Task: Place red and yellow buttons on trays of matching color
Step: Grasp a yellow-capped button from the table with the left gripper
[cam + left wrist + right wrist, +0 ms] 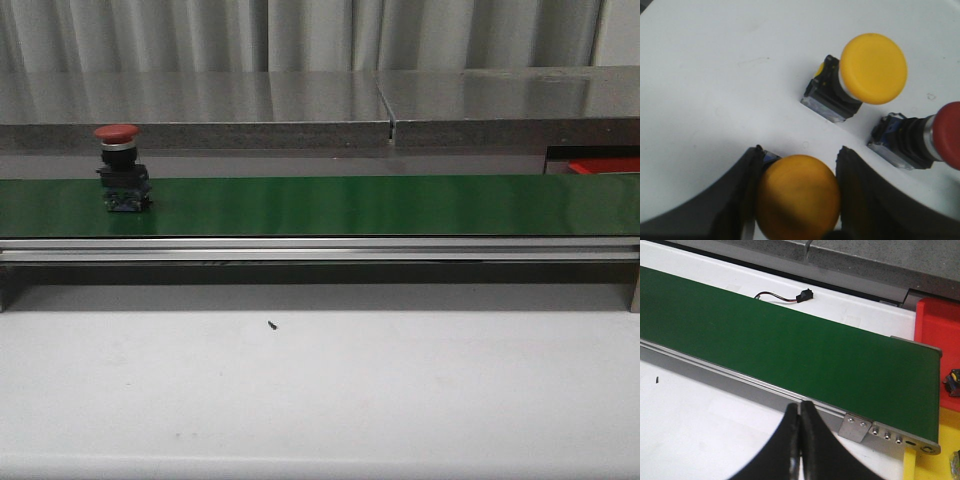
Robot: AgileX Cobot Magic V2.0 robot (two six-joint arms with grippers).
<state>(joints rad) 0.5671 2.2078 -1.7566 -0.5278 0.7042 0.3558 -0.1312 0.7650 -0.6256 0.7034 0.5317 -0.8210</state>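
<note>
Left wrist view: left gripper (799, 200) closed on yellow button (798, 197) above white surface (715, 90); release risks toppling. Right gripper (800, 440) shut, empty. Red button (120, 165) on belt (400, 205).

The right gripper (800, 440) has its two dark fingers pressed together with nothing between them, hovering over the white table (700, 425) just in front of the green conveyor belt (790, 350). Past the belt's right end lie a red tray (939, 325) farther off and a yellow tray (935, 465) nearer. A small black connector (804, 295) with wires lies behind the belt.
</note>
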